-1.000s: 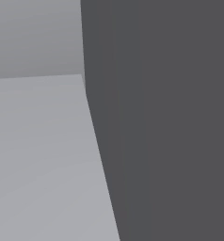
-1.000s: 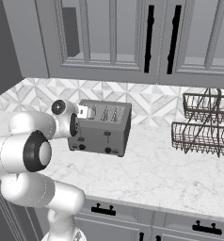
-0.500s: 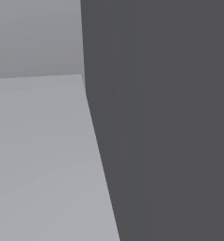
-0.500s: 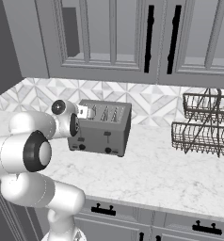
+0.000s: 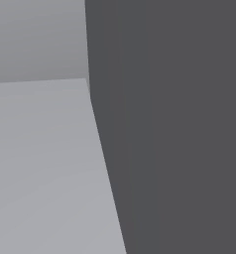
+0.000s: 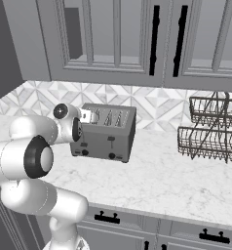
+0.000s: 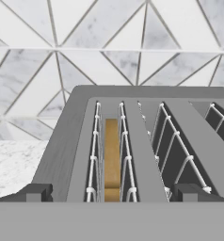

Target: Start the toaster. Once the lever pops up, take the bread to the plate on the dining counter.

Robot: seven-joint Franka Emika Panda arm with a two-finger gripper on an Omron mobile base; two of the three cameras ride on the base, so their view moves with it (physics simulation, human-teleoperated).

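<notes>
Unchanged over the last second: jaws wide and empty above toaster point(image 6: 105, 133), bread point(image 7: 112, 160) seated in leftmost slot, lever evidently already pressed.

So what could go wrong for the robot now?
The bread sits deep in a narrow wire-sided slot of the toaster, so the open gripper could catch on the wires. Also, the arm crowds the toaster's left end in the right base view and might bump it across the counter.
</notes>
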